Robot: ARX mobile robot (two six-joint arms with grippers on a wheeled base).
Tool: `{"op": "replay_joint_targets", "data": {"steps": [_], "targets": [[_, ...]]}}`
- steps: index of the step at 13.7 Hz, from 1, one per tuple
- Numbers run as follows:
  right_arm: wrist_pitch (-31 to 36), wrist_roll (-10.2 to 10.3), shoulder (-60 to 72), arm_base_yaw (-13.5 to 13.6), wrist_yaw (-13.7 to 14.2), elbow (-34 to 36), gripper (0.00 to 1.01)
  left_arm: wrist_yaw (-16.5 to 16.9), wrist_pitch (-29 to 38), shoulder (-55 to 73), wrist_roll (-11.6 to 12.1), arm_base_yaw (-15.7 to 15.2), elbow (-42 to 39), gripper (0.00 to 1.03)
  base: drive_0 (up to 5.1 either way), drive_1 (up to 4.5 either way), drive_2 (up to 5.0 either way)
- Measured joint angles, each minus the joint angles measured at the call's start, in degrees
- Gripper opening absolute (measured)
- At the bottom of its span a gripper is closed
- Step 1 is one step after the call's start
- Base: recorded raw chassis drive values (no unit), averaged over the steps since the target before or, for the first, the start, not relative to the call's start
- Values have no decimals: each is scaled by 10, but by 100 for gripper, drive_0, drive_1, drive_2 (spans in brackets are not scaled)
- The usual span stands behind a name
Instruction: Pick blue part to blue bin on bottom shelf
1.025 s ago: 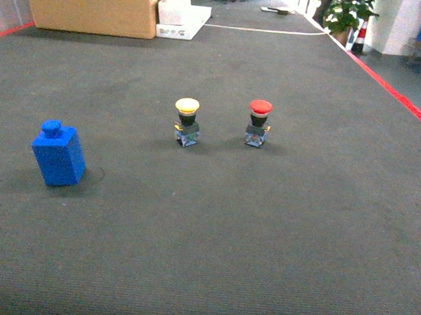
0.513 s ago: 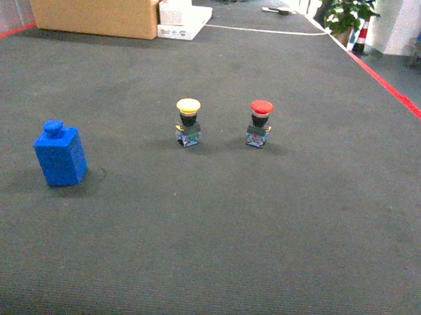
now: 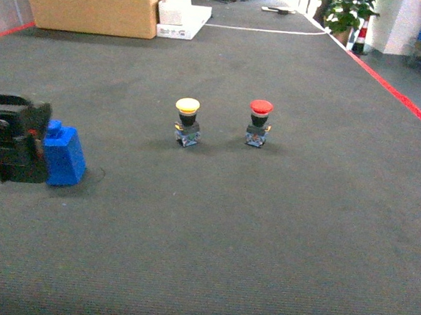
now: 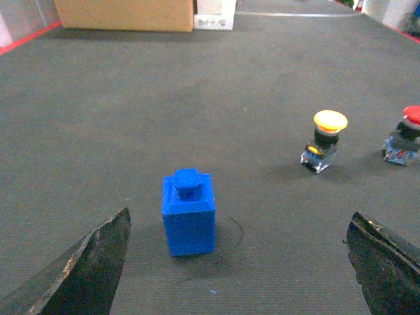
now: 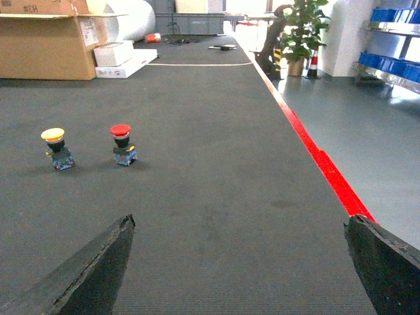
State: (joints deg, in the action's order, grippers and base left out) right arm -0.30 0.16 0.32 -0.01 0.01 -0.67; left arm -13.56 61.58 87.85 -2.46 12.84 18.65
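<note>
The blue part (image 3: 64, 156), a small blue block with a round knob on top, stands upright on the dark mat at the left. My left gripper (image 3: 31, 142) is just to its left at the same height, and partly covers it in the head view. In the left wrist view the blue part (image 4: 189, 213) stands ahead of the left gripper (image 4: 239, 223), left of the midline; the jaws are wide open and apart from it. My right gripper (image 5: 239, 226) is open over bare mat. Blue crates (image 5: 394, 64) sit on a steel rack far right; I cannot tell which is the blue bin.
A yellow push button (image 3: 187, 121) and a red push button (image 3: 258, 123) stand mid-mat. A cardboard box (image 3: 91, 0) and white boxes (image 3: 180, 15) stand at the far end. A red line (image 3: 400, 97) edges the mat's right side, with a potted plant (image 3: 349, 11) beyond.
My left gripper has come into the head view from the left edge and now sits right beside the blue part. The blue part and both buttons have not moved.
</note>
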Motion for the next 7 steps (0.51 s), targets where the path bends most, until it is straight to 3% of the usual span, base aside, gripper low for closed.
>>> {"op": "replay_joint_targets", "data": {"steps": [3,7], "targets": [[0,0,0,0,0,0,98,-2,49,217,0,-4,84,98,0,0,0],[0,0,0,0,0,0,98,-37,47,289,12,-31,175,98,0,0,0]]}}
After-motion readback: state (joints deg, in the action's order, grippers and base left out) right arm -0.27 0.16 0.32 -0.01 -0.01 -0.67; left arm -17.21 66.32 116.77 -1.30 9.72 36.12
